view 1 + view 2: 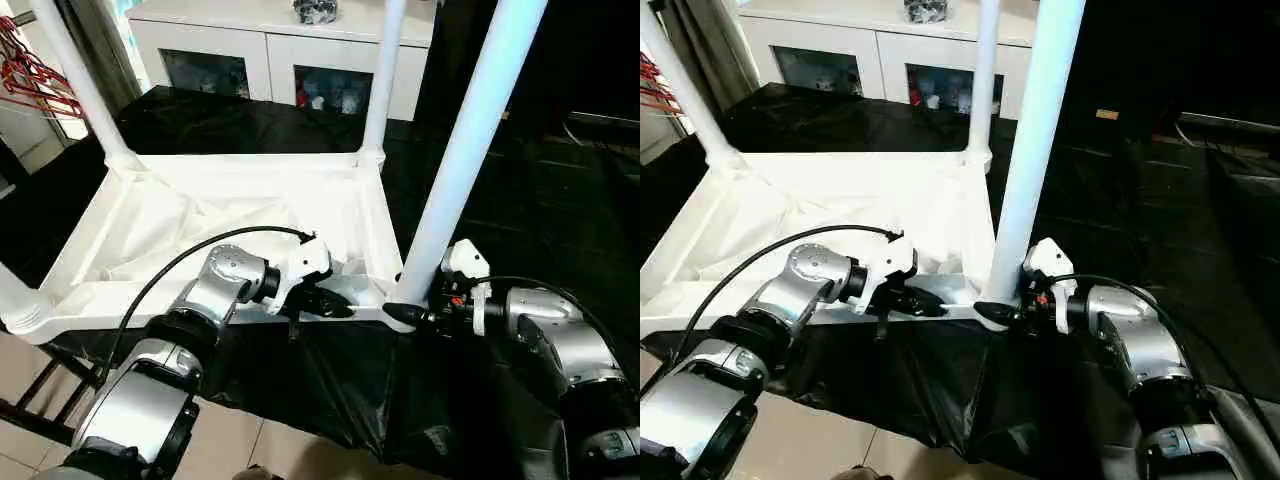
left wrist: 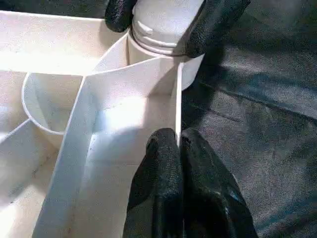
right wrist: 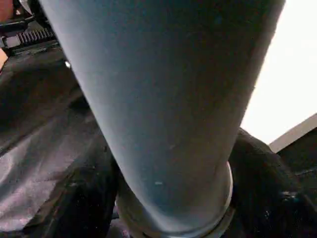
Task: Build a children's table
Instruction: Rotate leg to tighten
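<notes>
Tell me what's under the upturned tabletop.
A black sheet lies under the tabletop, spreading past its edges and draping over the front. What supports the sheet beneath is covered, so it can't be made out.

A black sheet (image 1: 230, 120) is spread over the work area, draped down at the near edge. A white glass-door cabinet (image 1: 270, 50) is seen at the far side, soft toys (image 1: 330, 92) behind its panes. Red hangers (image 1: 35, 75) are glimpsed far left.
</notes>
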Tool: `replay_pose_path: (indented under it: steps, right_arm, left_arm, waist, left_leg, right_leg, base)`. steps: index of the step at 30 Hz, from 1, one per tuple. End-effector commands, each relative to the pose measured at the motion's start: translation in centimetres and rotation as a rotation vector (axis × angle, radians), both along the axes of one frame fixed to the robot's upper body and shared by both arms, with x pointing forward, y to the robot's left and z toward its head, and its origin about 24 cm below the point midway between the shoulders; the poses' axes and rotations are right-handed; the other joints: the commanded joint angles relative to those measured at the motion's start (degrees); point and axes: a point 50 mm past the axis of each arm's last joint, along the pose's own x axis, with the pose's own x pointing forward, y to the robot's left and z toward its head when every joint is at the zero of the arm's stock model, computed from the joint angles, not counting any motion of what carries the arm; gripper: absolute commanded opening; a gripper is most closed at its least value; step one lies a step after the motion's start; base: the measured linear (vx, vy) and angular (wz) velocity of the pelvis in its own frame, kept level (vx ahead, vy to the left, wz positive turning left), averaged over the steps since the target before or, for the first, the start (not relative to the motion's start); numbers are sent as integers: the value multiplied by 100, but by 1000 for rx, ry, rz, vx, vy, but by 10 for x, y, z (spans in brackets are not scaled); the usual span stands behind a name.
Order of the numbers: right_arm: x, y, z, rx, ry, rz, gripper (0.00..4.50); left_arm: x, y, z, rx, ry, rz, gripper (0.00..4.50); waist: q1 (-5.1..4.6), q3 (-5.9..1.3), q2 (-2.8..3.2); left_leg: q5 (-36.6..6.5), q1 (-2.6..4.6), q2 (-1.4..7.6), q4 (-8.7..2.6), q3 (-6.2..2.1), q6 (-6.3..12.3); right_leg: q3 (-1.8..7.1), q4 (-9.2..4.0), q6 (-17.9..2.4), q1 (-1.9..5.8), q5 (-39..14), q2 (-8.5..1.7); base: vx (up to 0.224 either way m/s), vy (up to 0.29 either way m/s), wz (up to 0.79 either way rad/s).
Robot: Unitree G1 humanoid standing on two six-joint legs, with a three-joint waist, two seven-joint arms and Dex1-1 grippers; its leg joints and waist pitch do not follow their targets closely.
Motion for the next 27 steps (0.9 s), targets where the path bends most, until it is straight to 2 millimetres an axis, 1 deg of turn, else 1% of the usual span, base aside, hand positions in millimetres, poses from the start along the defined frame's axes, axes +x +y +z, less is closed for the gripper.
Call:
replay_pose_path:
  steps: [1, 2, 5, 8, 10, 11, 12, 13, 14, 15, 16, 17, 18, 19, 21, 22, 23, 24, 25, 26, 27]
  right_arm:
    - [-9, 16, -6, 23, 44, 106, 271]
    - [-10, 16, -6, 26, 52, 112, 268]
    - [-13, 17, -7, 38, 69, 123, 265]
    - [-13, 17, -8, 36, 68, 110, 265]
    - [-11, 18, -11, 34, 57, 65, 264]
    - [-6, 18, -14, 20, 48, 8, 264]
    - [-6, 18, -14, 20, 48, 8, 264]
    - [-2, 19, -18, 2, 45, -58, 264]
    - [4, 20, -23, -22, 37, -143, 264]
    - [8, 21, -26, -39, 32, -198, 264]
    - [13, 24, -30, -52, 27, -279, 264]
    - [18, 28, -33, -60, 25, -365, 264]
    - [22, 32, -36, -63, 34, -434, 263]
    - [25, 35, -37, -67, 39, -481, 263]
    - [29, 39, -39, -75, 31, -562, 263]
    - [31, 41, -39, -81, 27, -600, 263]
    - [33, 46, -38, -57, 27, -610, 263]
    - [34, 51, -37, -36, 29, -614, 263]
    - [34, 52, -36, -33, 29, -613, 263]
    - [34, 59, -34, 8, 34, -593, 263]
    - [34, 64, -31, 57, 48, -565, 319]
  left_arm:
    - [2, -8, 8, -33, -33, -10, 0]
    - [1, -8, 7, -33, -31, -12, 0]
    - [0, -8, 7, -34, -28, -15, 0]
    - [0, -9, 6, -34, -30, -10, 0]
    - [2, -12, 5, -32, -41, 24, 0]
    - [4, -14, 4, -29, -53, 52, 0]
    - [4, -14, 4, -29, -53, 52, 0]
    - [6, -17, 4, -28, -68, 94, 0]
    - [9, -22, 4, -27, -84, 141, 0]
    - [11, -25, 4, -26, -93, 171, 0]
    - [14, -30, 4, -25, -103, 222, 0]
    - [17, -36, 4, -24, -118, 273, 0]
    - [19, -42, 6, -29, -147, 318, 0]
    - [21, -46, 7, -38, -160, 355, 0]
    - [22, -54, 9, -56, -158, 393, 0]
    - [21, -58, 9, -61, -152, 394, 0]
    - [19, -64, 9, -64, -150, 386, 0]
    - [18, -67, 9, -65, -150, 382, 0]
    - [18, -68, 8, -66, -150, 380, 0]
    - [15, -73, 8, -70, -146, 361, 0]
    - [13, -75, 7, -69, -145, 340, 0]
  waist:
    - [-8, -347, -91]
    - [-9, -350, -101]
    - [-5, -357, -97]
    - [-3, -356, -100]
    - [-1, -357, -94]
    - [-3, -356, -94]
    - [-17, -347, -94]
    - [-27, -337, -95]
    - [-67, -307, -92]
    - [-88, -292, -92]
    - [-128, -287, -97]
    - [-173, -280, -94]
    - [-210, -273, -73]
    - [-229, -277, -83]
    - [-254, -296, -89]
    - [-264, -308, -102]
    - [-266, -317, -82]
    - [-270, -319, -90]
    - [-256, -329, -92]
    - [-245, -346, -69]
    - [-247, -346, -75]
  left_leg:
    - [-843, 93, 477, -375, -201, 496]
    - [-823, 90, 474, -373, -202, 494]
    - [-747, 84, 477, -369, -203, 534]
    - [-749, 83, 470, -363, -198, 534]
    - [-756, 83, 471, -362, -198, 523]
    - [-767, 89, 475, -368, -204, 497]
    - [-805, 88, 474, -373, -202, 476]
    - [-902, 97, 467, -381, -205, 413]
    - [-1088, 106, 456, -402, -217, 305]
    - [-1225, 118, 449, -415, -223, 246]
    - [-1387, 141, 432, -422, -237, 146]
    - [-1486, 164, 437, -433, -251, 57]
    - [-1592, 164, 438, -453, -270, 3]
    - [-1606, 155, 443, -461, -274, -5]
    - [-1555, 159, 432, -456, -262, -24]
    - [-1445, 142, 420, -444, -254, 22]
    - [-1349, 134, 416, -433, -243, 85]
    - [-1308, 128, 412, -426, -233, 125]
    - [-1171, 117, 403, -409, -225, 215]
    - [-1014, 105, 400, -395, -220, 299]
    - [-967, 99, 399, -389, -211, 347]
  right_leg:
    - [318, -406, -1349, 237, -1047, -636]
    - [319, -399, -1344, 243, -1036, -636]
    - [318, -386, -1340, 245, -932, -637]
    - [318, -388, -1353, 241, -915, -637]
    - [318, -388, -1346, 238, -952, -640]
    - [314, -392, -1332, 234, -1001, -636]
    - [317, -402, -1330, 224, -1051, -638]
    - [315, -424, -1304, 218, -1232, -640]
    - [313, -466, -1261, 202, -1575, -647]
    - [307, -487, -1219, 201, -1801, -641]
    - [310, -532, -1117, 199, -2177, -651]
    - [320, -549, -1074, 171, -2347, -651]
    - [316, -563, -1044, 172, -2419, -641]
    - [318, -561, -1027, 181, -2383, -637]
    - [332, -541, -1076, 171, -2140, -629]
    - [343, -532, -1113, 194, -1940, -643]
    - [349, -519, -1151, 195, -1726, -636]
    - [351, -511, -1166, 197, -1632, -632]
    - [354, -493, -1192, 212, -1441, -636]
    - [351, -462, -1230, 229, -1200, -629]
    - [352, -460, -1254, 231, -1101, -627]
  base:
    - [0, 0, 0]
    - [0, 0, 0]
    - [0, 0, 0]
    - [0, 0, 0]
    - [0, 0, 0]
    - [0, 0, 0]
    - [0, 0, 0]
    - [0, 0, 0]
    - [0, 0, 0]
    - [0, 0, 0]
    - [0, 0, 0]
    - [0, 0, 0]
    - [0, 0, 0]
    - [0, 0, 0]
    - [0, 0, 0]
    - [0, 0, 0]
    - [0, 0, 0]
    - [0, 0, 0]
    - [0, 0, 0]
    - [0, 0, 0]
    - [0, 0, 0]
